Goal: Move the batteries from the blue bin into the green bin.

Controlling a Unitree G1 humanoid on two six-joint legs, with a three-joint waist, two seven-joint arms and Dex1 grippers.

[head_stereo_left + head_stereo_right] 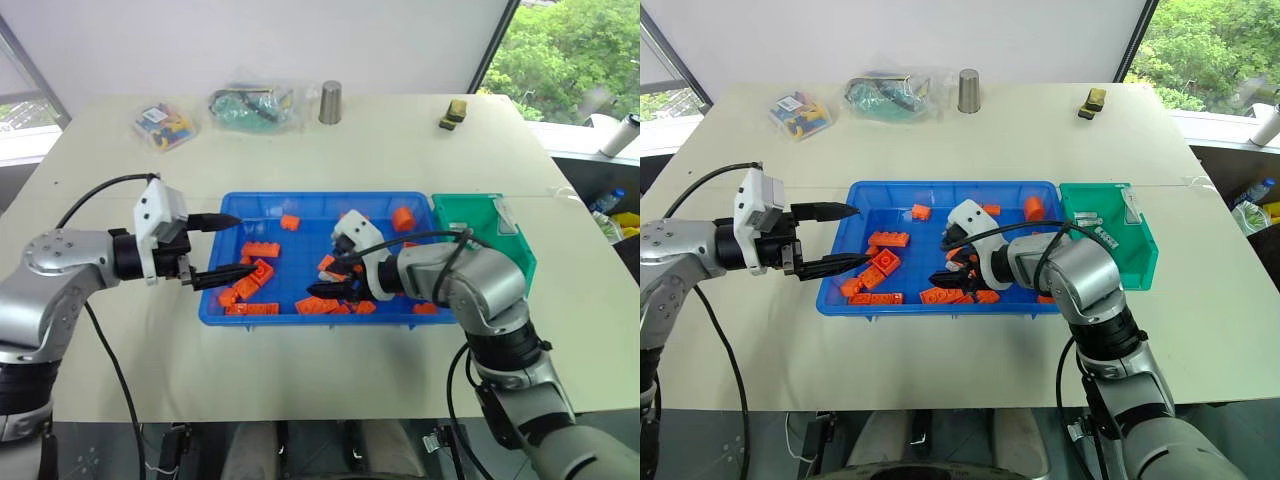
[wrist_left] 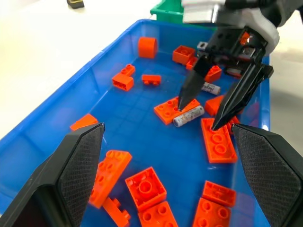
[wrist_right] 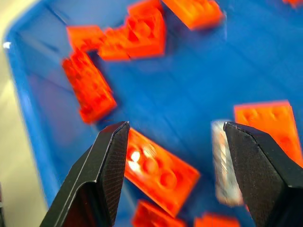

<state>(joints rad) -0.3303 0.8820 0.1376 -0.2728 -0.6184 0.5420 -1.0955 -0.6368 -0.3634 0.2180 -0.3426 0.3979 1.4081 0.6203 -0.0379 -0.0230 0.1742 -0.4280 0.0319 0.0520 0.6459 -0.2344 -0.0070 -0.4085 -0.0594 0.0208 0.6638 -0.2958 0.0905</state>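
The blue bin [image 1: 300, 200] sits mid-table, strewn with orange bricks [image 1: 260, 249]. In the left wrist view, two batteries lie among them: one battery [image 2: 188, 116] rests against a flat brick and a second battery [image 2: 209, 88] lies just behind it. My right gripper [image 2: 201, 113] is open and points down into the bin, one fingertip over the nearer battery [image 3: 224, 165], holding nothing. My left gripper [image 1: 245, 243] is open and empty, hovering over the bin's left end. The green bin [image 1: 470, 212] touches the blue bin's right end, with small silver batteries [image 1: 1087, 217] inside.
At the far edge of the table stand a metal cup [image 1: 330, 102], a clear bag [image 1: 250, 105], a bag of coloured parts [image 1: 165, 125] and a small yellow-black item [image 1: 453, 112]. Bare table lies in front of the bins.
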